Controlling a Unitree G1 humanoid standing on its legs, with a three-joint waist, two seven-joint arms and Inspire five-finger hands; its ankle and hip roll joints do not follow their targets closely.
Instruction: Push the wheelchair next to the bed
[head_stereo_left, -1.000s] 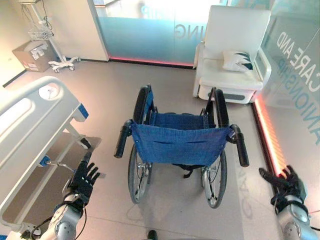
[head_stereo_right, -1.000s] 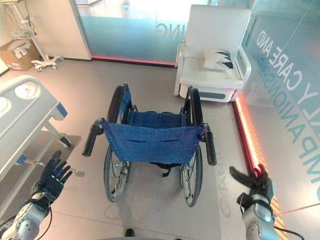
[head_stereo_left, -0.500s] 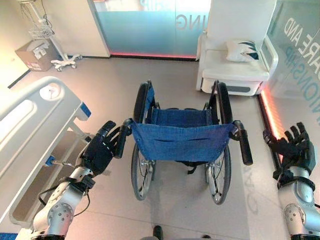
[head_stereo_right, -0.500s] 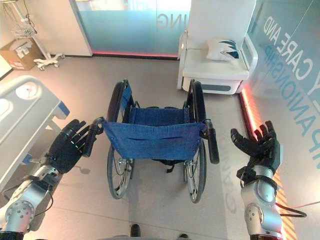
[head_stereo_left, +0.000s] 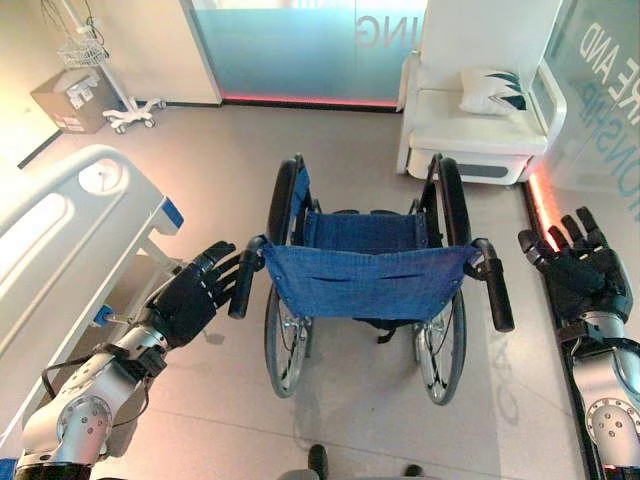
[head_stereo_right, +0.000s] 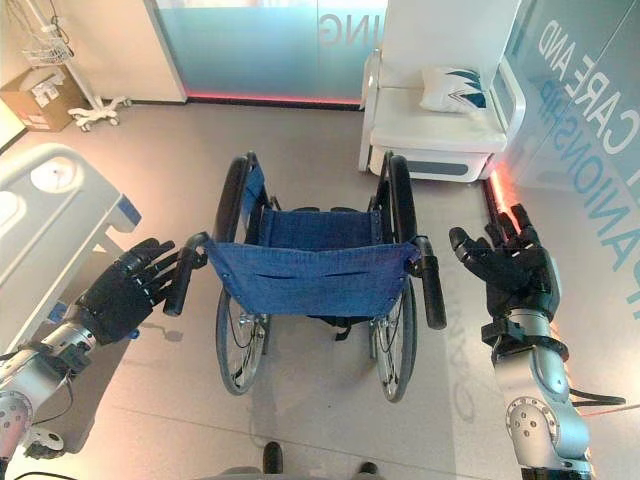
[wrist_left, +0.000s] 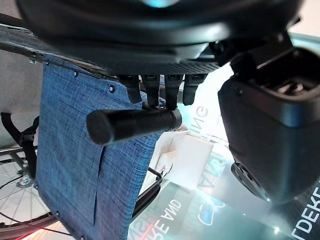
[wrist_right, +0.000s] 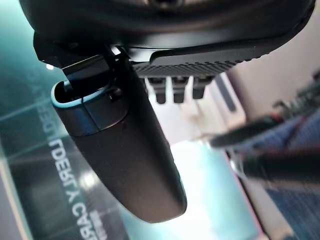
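Observation:
A wheelchair (head_stereo_left: 372, 282) with a blue fabric back and black push handles stands in front of me, facing away. My left hand (head_stereo_left: 190, 298) is open just left of the left handle (head_stereo_left: 243, 278), its fingers reaching the grip without curling round it. In the left wrist view the left handle (wrist_left: 132, 125) lies right under the straight fingers. My right hand (head_stereo_right: 507, 266) is open to the right of the right handle (head_stereo_right: 432, 283), a short gap away. The white hospital bed (head_stereo_left: 50, 240) stands at the left.
A white armchair (head_stereo_left: 482, 110) with a cushion stands beyond the wheelchair at the back right. Glass walls (head_stereo_right: 590, 110) run along the right and back. A cardboard box (head_stereo_left: 66, 100) and a wheeled stand (head_stereo_left: 125, 112) are at the back left. Grey floor lies between wheelchair and bed.
Both hands have risen from a little below toward the push handles. The left hand has reached the left grip; the right hand has come closer to the right one. The camera has shifted.

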